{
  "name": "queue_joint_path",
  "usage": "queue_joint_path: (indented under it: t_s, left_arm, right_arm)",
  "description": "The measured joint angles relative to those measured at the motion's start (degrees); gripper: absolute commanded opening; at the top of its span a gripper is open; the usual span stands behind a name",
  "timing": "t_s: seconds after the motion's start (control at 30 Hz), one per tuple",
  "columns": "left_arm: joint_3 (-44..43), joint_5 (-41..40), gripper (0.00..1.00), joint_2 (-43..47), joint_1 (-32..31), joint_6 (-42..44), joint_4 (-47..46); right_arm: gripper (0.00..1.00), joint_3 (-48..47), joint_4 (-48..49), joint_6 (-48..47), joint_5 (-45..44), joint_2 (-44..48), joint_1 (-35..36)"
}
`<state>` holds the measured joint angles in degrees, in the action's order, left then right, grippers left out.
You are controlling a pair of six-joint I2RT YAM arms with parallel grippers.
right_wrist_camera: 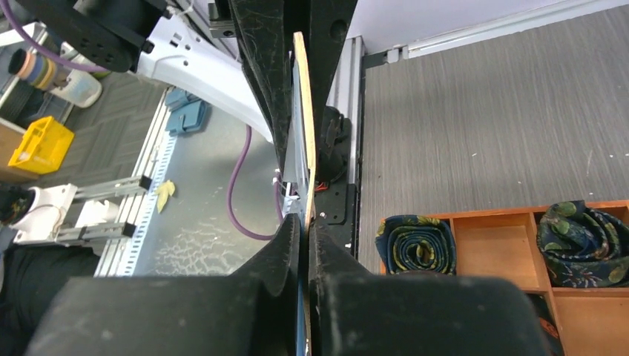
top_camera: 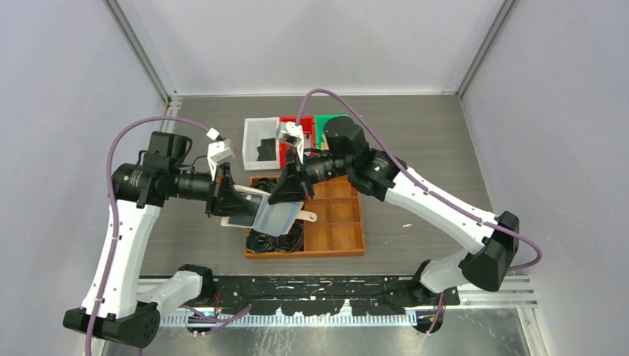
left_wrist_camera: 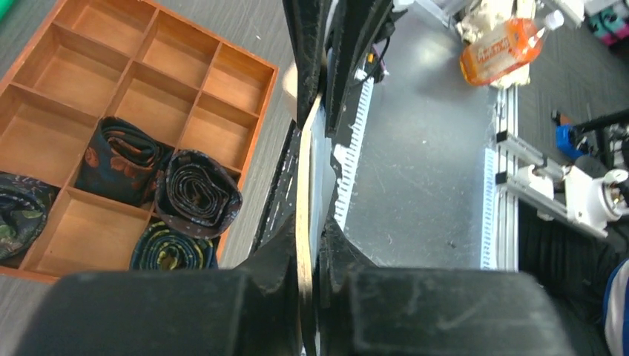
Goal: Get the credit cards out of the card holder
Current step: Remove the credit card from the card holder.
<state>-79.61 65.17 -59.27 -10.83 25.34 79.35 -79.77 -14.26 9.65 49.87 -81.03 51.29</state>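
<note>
The card holder (top_camera: 273, 215) hangs open in the air above the left part of the wooden tray, its silvery pale blue inside facing up and its tan strap tab (top_camera: 308, 216) pointing right. My left gripper (top_camera: 226, 196) is slightly open around its left edge. My right gripper (top_camera: 291, 189) is shut on its upper right edge. In the left wrist view the holder's tan edge (left_wrist_camera: 304, 170) runs straight up between the slightly open gripper (left_wrist_camera: 311, 241). The right wrist view shows the same edge (right_wrist_camera: 303, 111) in the shut gripper (right_wrist_camera: 305, 226). No credit card shows in the holder. A flat black piece (top_camera: 261, 151) lies in the white bin.
The wooden divided tray (top_camera: 337, 222) lies under the holder, with dark rolled neckties (top_camera: 276, 239) in its left cells, also in the left wrist view (left_wrist_camera: 196, 193) and the right wrist view (right_wrist_camera: 415, 243). A white bin (top_camera: 251, 141), red bin (top_camera: 288, 122) and green bin (top_camera: 322, 122) stand behind it.
</note>
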Motion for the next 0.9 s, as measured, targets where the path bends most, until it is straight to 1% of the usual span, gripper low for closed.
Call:
queue_joint_path:
  t_s: [0.07,0.1,0.17,0.2,0.23,0.33,0.43,0.5,0.63,0.73,0.9]
  left_arm:
    - [0.0,-0.2,0.58,0.4,0.0,-3.2,-2.2]
    - [0.0,0.0,0.71,0.6,0.0,-5.0,-4.0]
    - [0.0,0.6,0.85,1.2,0.0,-9.0,-7.4]
    - [0.3,0.9,0.86,1.8,0.0,-11.9,-9.4]
    - [0.8,1.1,0.84,2.3,0.0,-13.9,-11.2]
    - [2.7,2.3,0.69,4.2,0.0,-18.9,-14.7]
    - [3.8,3.6,0.54,5.2,0.1,-22.2,-16.8]
    - [4.0,4.7,0.46,5.3,0.4,-24.3,-18.1]
    - [4.7,7.3,0.38,5.2,2.5,-28.4,-21.2]
    - [5.6,9.4,0.27,5.2,4.4,-31.8,-24.2]
    - [7.5,11.2,0.14,5.2,5.8,-36.2,-29.1]
  right_arm:
    - [0.01,1.3,1.8,1.1,-1.4,1.0,0.0]
    - [0.01,2.4,3.0,1.7,-2.3,1.9,0.0]
    - [0.01,4.5,5.0,3.0,-3.6,3.7,0.0]
    - [0.01,5.9,6.6,4.1,-4.1,4.7,-0.1]
    - [0.01,7.2,8.2,5.1,-4.5,5.5,-0.3]
    - [0.01,10.4,12.4,8.0,-5.0,7.5,-1.1]
    - [0.01,12.2,14.9,10.1,-5.4,8.7,-2.0]
    - [0.01,12.7,16.2,10.9,-5.6,9.2,-2.3]
    - [0.01,13.3,17.2,12.0,-5.4,10.2,-2.4]
    - [0.01,13.4,17.6,12.2,-5.1,10.9,-2.4]
    - [0.01,13.6,17.8,13.0,-4.5,11.5,-2.4]
